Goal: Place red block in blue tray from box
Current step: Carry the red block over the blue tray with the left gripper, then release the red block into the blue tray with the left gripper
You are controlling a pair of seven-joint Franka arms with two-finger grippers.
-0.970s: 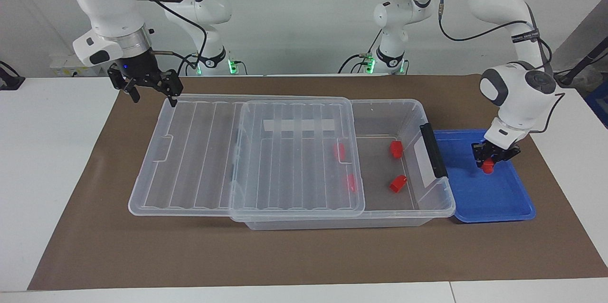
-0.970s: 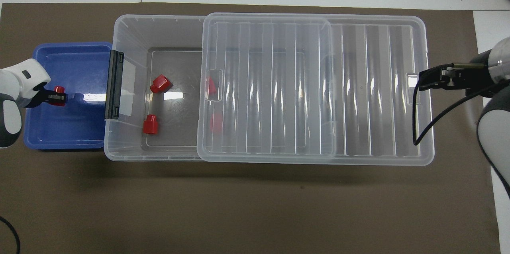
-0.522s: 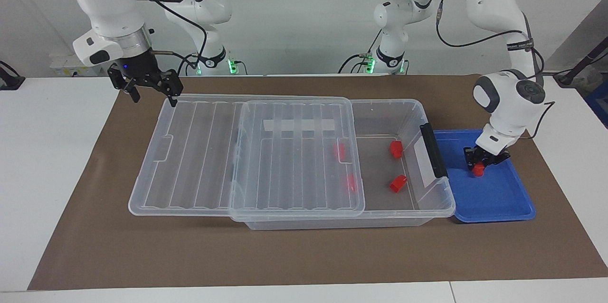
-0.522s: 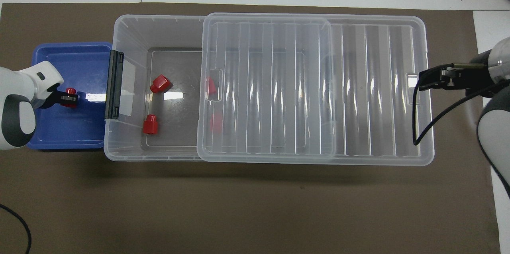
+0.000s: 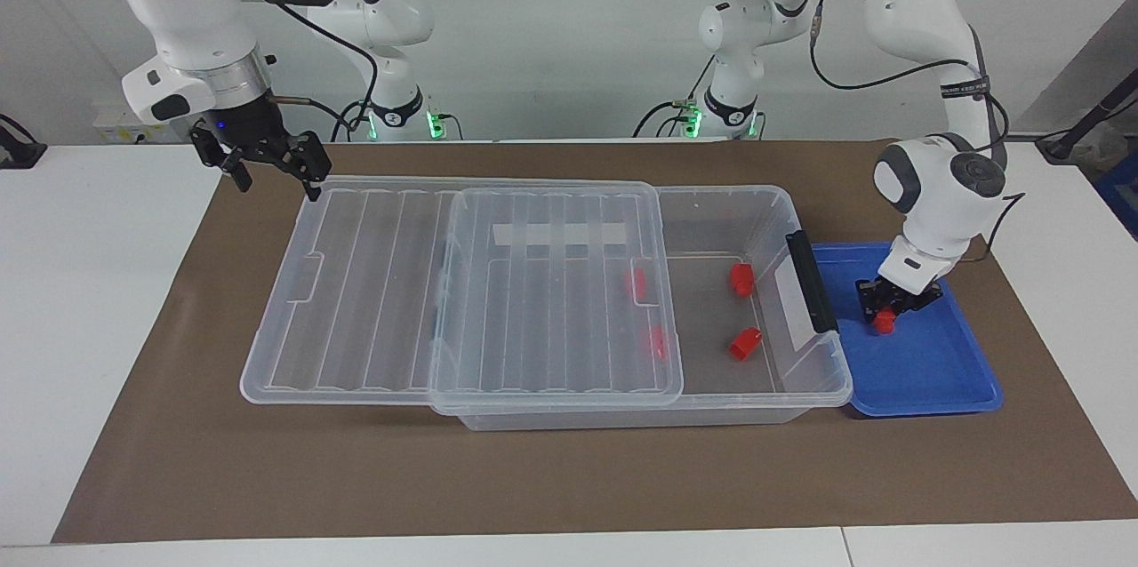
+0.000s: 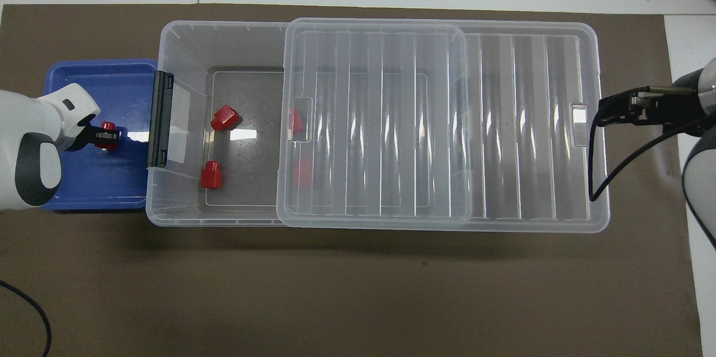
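Four spare red blocks (image 5: 745, 342) lie in the half-uncovered box (image 5: 756, 389) as the left gripper (image 5: 885, 315), fingers closed on the red block (image 5: 883, 323), lowers it into the blue tray (image 5: 933, 389), release apparently next, while the open-fingered right gripper (image 5: 271, 171) waits over the lid (image 5: 356, 283).

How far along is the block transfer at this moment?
Already done: the lid is slid aside and one red block is out of the box. In hand: left gripper holds it low over the blue tray, unreleased. Right gripper waits by the lid's end. Left: release.
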